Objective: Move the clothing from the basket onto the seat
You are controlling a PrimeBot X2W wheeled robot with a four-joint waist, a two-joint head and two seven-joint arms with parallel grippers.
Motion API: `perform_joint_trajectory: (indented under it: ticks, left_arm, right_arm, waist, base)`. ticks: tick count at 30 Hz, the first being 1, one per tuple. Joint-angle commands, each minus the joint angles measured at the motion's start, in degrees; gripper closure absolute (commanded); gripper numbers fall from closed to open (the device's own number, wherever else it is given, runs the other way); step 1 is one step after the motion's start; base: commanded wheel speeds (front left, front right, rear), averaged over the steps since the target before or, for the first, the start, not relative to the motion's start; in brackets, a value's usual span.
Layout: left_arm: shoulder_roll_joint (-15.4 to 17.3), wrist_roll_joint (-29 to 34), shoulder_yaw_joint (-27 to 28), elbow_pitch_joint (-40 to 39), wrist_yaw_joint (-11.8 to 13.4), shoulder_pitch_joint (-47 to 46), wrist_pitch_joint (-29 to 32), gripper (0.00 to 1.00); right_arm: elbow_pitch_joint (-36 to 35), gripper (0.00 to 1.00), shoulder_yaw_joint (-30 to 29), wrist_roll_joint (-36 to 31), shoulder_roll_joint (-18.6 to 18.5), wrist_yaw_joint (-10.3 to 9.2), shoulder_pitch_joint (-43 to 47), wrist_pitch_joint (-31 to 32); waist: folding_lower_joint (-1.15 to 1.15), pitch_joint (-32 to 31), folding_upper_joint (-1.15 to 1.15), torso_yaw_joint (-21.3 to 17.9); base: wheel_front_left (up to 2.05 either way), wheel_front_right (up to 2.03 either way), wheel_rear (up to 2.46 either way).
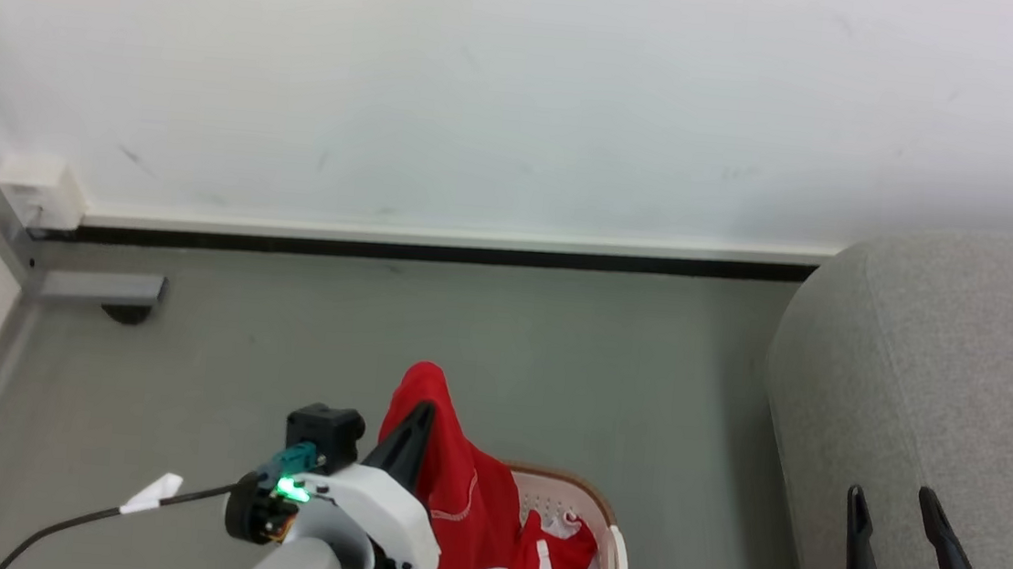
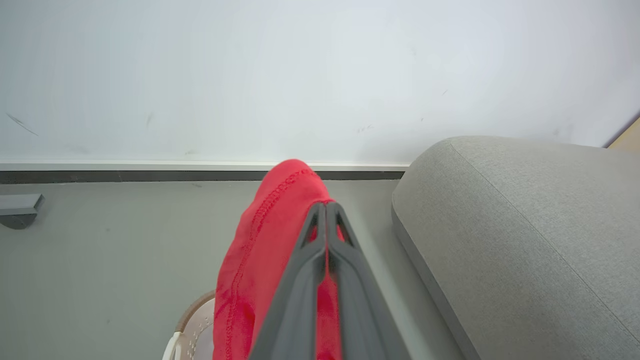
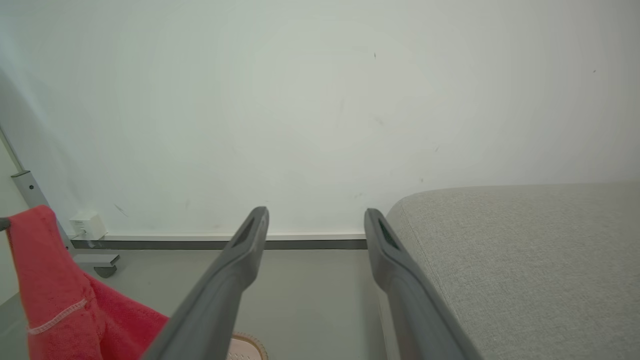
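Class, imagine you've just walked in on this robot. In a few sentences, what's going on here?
The robot is partway through emptying a laundry basket. Its left tool is shut on a piece of red clothing and holds it up above the basket. Another red piece with a white stripe lies inside the basket. The right tool is open and holds nothing, over the edge of the grey seat. No clothing lies on the part of the seat in view.
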Motion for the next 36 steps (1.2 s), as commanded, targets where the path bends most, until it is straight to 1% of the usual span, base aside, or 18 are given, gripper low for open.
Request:
perform_joint_trajectory:
  ticks: [1,10,12,17,22,28,30,32,36]
  left_arm:
    - [1.3,-0.3,0.5,-2.3,0.7,0.9,0.1,1.0]
    - [6.7,-0.3,2.2,-14.7,4.3,1.8,4.0,1.0]
    - [7.2,-0.2,2.4,-16.1,4.7,1.9,4.5,1.0]
    - [9.7,-0.2,3.6,-22.2,6.9,2.4,6.7,1.0]
    - [11.5,-0.3,4.3,-26.5,8.3,2.8,8.4,1.0]
    - [12.4,-0.1,4.2,-30.2,9.6,3.6,9.8,1.0]
    - [12.6,0.0,4.2,-31.0,9.8,3.8,9.9,1.0]
    - [12.7,-0.1,4.1,-31.6,10.0,3.8,10.2,1.0]
    - [12.7,0.2,3.7,-32.9,10.3,3.9,10.6,1.0]
  right_arm:
    - [0.2,0.0,0.2,-0.6,-0.1,-0.12,1.3,0.0]
    - [1.3,0.0,1.0,0.4,-0.1,-0.12,2.8,0.0]
    - [1.4,0.0,1.1,0.5,-0.1,-0.12,2.9,0.0]
    - [1.4,0.0,1.2,0.6,-0.1,-0.12,3.0,0.0]
    - [1.4,0.0,1.1,0.5,-0.1,-0.12,3.2,0.0]
    - [1.7,0.0,1.9,-0.2,-0.1,-0.12,3.0,0.0]
    - [1.9,0.0,3.0,-1.3,-0.1,-0.12,2.4,0.0]
    - [2.5,0.0,5.5,-2.1,-0.2,-0.12,1.6,0.0]
    - [3.9,0.0,13.6,-3.0,-1.5,-0.12,-1.3,0.0]
  waist:
    - [0.02,-2.2,0.0,0.2]
    - [0.02,-4.1,0.0,-0.6]
    - [0.02,-4.2,0.0,-0.7]
    - [0.02,-4.4,0.0,-1.0]
    - [0.02,-4.4,0.0,-0.9]
    - [0.02,-4.3,0.0,-0.7]
    - [0.02,-4.3,0.0,-0.6]
    - [0.02,-4.3,0.0,-0.4]
    - [0.02,-4.4,0.0,-0.2]
  base:
    - [0.0,0.0,0.0]
    - [0.0,0.0,0.0]
    - [0.0,0.0,0.0]
    - [0.0,0.0,0.0]
    - [0.0,0.0,0.0]
    - [0.0,0.0,0.0]
    - [0.0,0.0,0.0]
    - [0.0,0.0,0.0]
    - [0.0,0.0,0.0]
